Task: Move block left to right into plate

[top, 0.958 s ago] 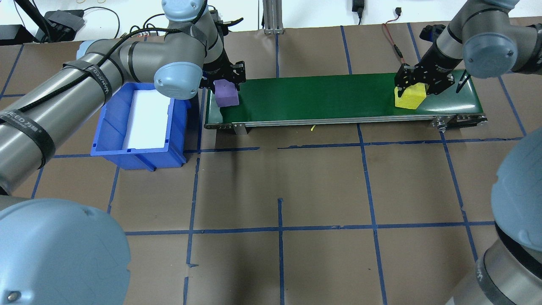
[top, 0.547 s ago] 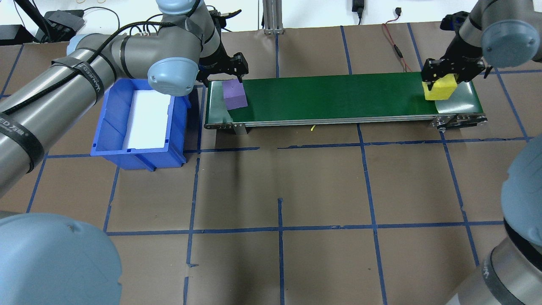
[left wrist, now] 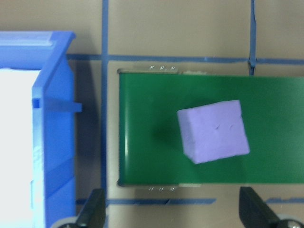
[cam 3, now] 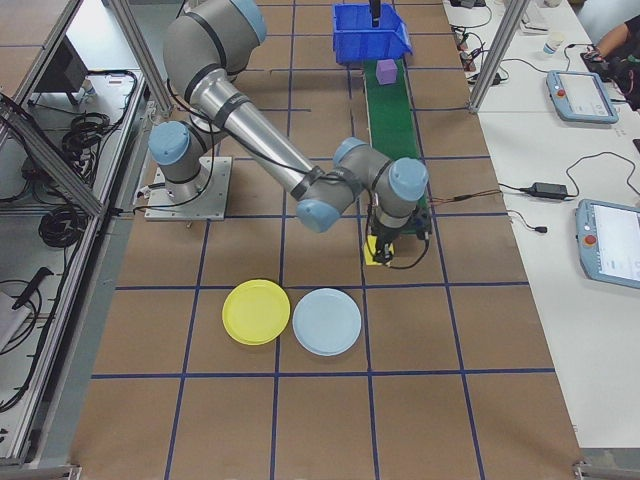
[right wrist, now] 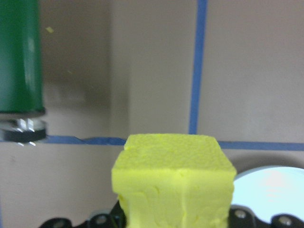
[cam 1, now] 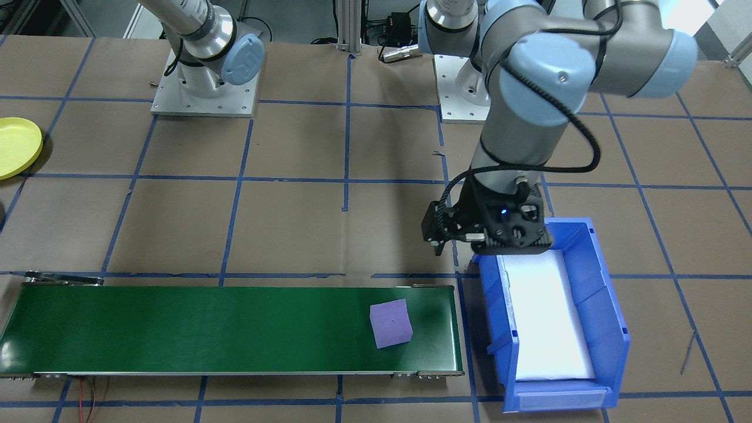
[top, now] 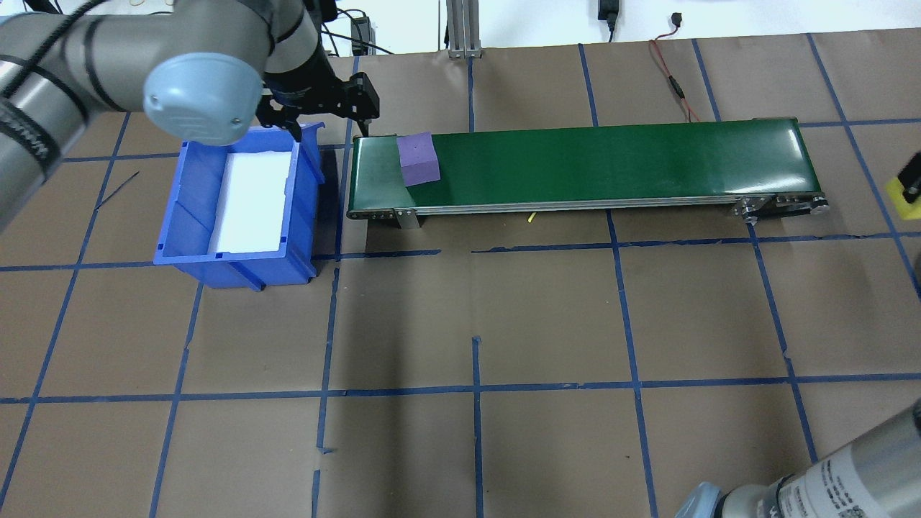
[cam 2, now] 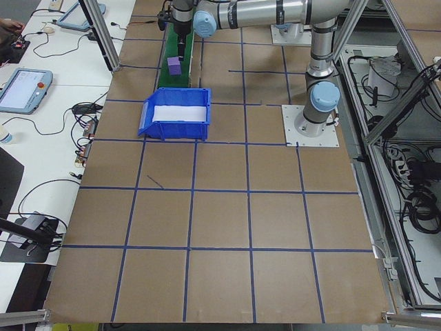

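R hand point(cam 3: 381, 252) gripped yellow block point(right wrist: 174, 178) off the belt point(top: 575, 169) end, near the plate point(cam 3: 256, 311). L hand point(top: 324, 115) gaped empty by bin point(top: 237, 208); purple block point(top: 418, 159) sat on belt.

Little can be read — a black strap point(top: 20, 138) well up the arm from the left gripper point(top: 331, 128) bears white letters cut off by the frame edge, seemingly "WAN" — and a grey label point(top: 820, 480) far behind the right gripper has print too small to make out
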Robot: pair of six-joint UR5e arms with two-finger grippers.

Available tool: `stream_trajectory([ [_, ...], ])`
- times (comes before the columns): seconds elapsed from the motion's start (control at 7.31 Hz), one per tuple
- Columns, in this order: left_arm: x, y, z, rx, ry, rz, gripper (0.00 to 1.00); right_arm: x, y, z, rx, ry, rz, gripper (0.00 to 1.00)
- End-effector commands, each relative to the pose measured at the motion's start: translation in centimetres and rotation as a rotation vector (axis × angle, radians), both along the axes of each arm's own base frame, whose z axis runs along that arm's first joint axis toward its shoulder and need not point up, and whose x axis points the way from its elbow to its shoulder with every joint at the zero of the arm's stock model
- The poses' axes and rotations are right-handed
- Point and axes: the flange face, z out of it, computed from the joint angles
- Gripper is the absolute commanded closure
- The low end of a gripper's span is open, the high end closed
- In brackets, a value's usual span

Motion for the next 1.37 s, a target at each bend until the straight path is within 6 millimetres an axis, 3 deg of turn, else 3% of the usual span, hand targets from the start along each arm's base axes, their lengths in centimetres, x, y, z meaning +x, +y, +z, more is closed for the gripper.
stream_trajectory([
  [0.0,5.5,7.7,7.2,0.103,-0.019,0.009,0.0,-9.1,11.9,-2.6,-0.001,0.011,0.009,0.74],
  [0.14,5.6,11.1,9.7,0.119,-0.02,0.01,0.0,-12.6,19.3,-3.3,0.013,-0.024,-0.041,0.77],
  [0.27,5.3,13.0,10.9,0.14,-0.018,0.01,0.0,-14.7,24.8,-4.4,0.012,-0.058,-0.065,0.77],
  [0.41,5.8,12.7,10.3,0.151,-0.011,0.005,0.0,-14.4,27.5,-6.2,0.027,-0.109,-0.096,0.77],
  [0.55,5.7,12.0,10.1,0.135,-0.014,-0.057,0.0,-12.4,28.2,-7.6,0.039,-0.153,-0.109,0.76],
  [0.68,5.3,11.2,10.1,0.092,-0.016,-0.074,0.0,-10.7,28.7,-6.6,0.038,-0.143,-0.098,0.74],
  [0.82,5.0,11.0,10.2,0.061,-0.011,-0.085,0.0,-10.2,28.5,-5.4,0.022,-0.12,-0.084,0.68],
  [0.96,4.8,11.1,10.0,0.068,-0.003,-0.089,0.0,-10.1,28.4,-5.9,0.017,-0.135,-0.034,0.61],
  [1.23,6.3,10.9,9.6,0.071,-0.012,-0.08,0.0,-10.7,27.7,-5.9,-0.045,-0.109,0.017,0.21],
])
